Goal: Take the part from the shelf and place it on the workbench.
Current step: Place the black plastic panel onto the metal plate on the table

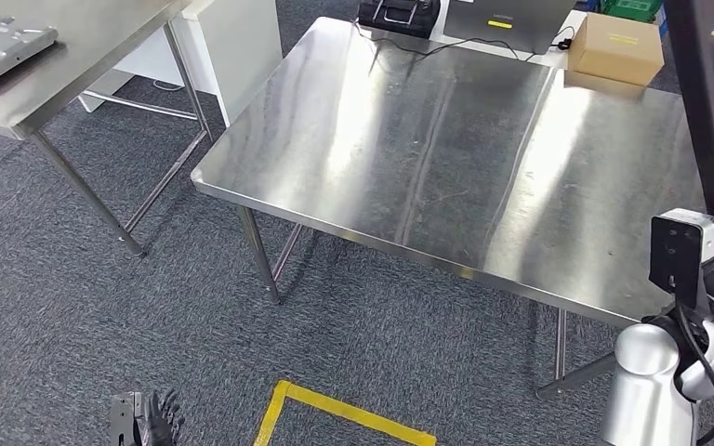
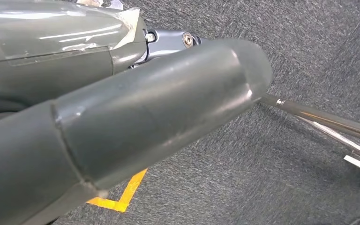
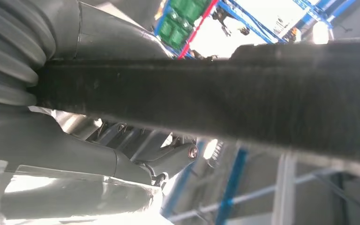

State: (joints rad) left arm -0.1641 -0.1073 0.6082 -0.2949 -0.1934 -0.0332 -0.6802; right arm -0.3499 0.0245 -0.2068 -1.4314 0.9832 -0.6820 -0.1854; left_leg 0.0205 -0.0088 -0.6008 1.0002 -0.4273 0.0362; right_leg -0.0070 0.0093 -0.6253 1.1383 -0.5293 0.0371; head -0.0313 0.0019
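Steel workbench (image 1: pixel 446 158), label-bearing cardboard box (image 1: pixel 615 46)

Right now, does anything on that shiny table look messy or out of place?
Nothing stands out. The steel workbench is bare across most of its top; a cardboard box sits squarely at its far corner and a black cable trails along the far edge. No spill or damage shows.

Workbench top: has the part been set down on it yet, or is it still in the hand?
In hand: the black part stands above the workbench, gripped by the right hand.
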